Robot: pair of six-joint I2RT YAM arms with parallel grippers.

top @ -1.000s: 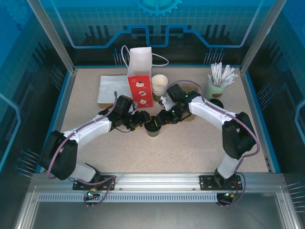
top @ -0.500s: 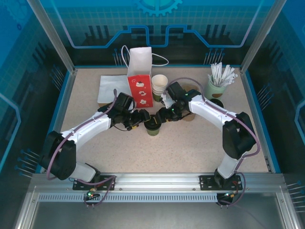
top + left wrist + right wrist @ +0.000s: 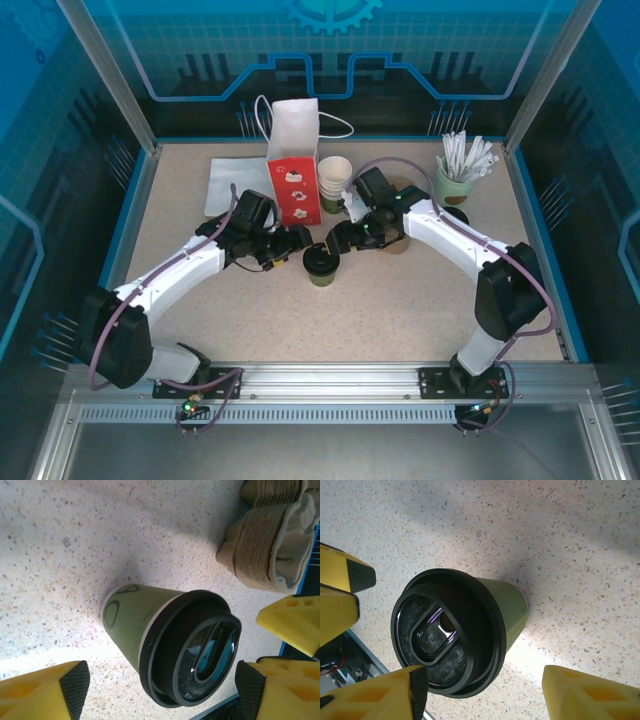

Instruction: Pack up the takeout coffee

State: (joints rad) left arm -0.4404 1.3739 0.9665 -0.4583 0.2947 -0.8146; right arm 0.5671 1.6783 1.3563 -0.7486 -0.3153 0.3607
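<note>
A speckled beige table [image 3: 400, 300] with a blue rim sits inside blue panelled walls. Seen from above, a tall paper bag [image 3: 293, 165] stands upright at 11 o'clock from the table's middle. It is white at the top and red lower down with small white pictures, and its cord handles [image 3: 340, 125] loop outward. Just at its 3 o'clock stands a stack of pale paper cups [image 3: 335, 178], mouths up. A flat pile of white napkins [image 3: 232, 187] lies at 10 o'clock, near the bag. At 2 o'clock a pale-green pot [image 3: 452, 186] holds white wrapped sticks [image 3: 465, 155] fanning upward, with a small dark disc [image 3: 455, 214] at the pot's 6 o'clock. Brown cardboard trays [image 3: 400, 186] lie at 1 o'clock, partly hidden; the left wrist view shows them nested in a stack [image 3: 270, 540].
</note>
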